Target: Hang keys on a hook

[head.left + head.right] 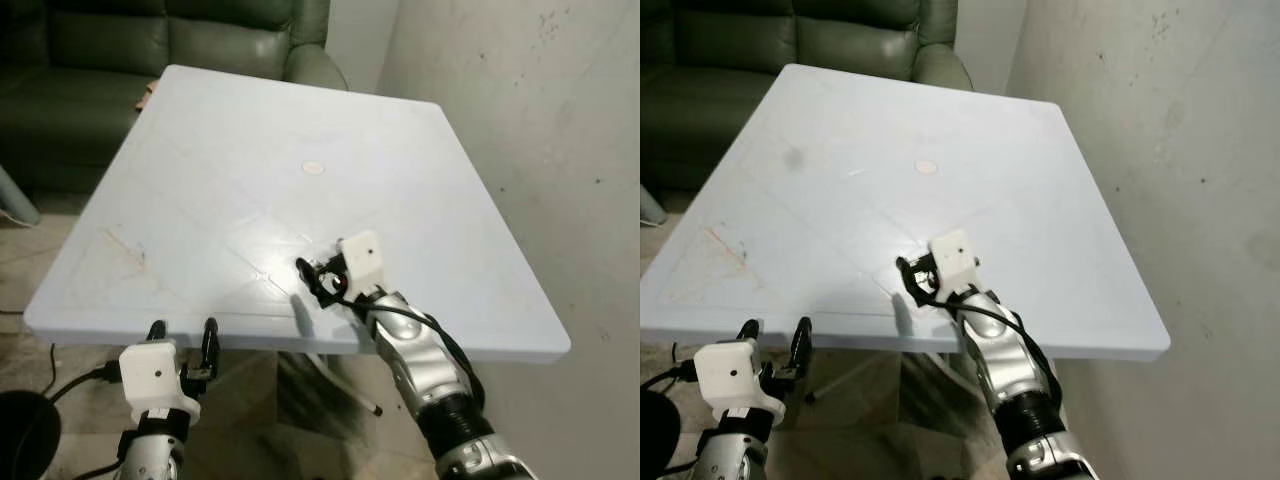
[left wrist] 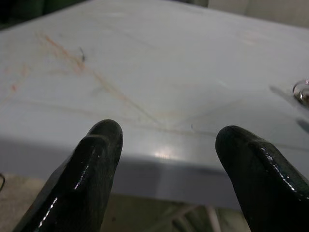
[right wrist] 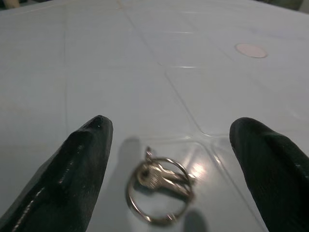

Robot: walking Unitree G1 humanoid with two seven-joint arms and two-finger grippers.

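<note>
Reaching: we hold our right gripper (image 3: 169,145) low over the pale blue plastic table (image 1: 200,200), near its front edge.
Right fingers: spread wide, holding nothing.
Keys: the small silver keys on a metal ring (image 3: 159,191) lie flat on the table between these fingers, not touched.
Left gripper (image 1: 183,343): open and empty, just beside the front edge.
Progress: early, we judge; grasping and hanging are left.
Hook: we cannot locate it.

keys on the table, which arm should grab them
The right. The right gripper is over the table with its fingers open on either side of the keys. The left gripper sits off the table's near edge.
</note>
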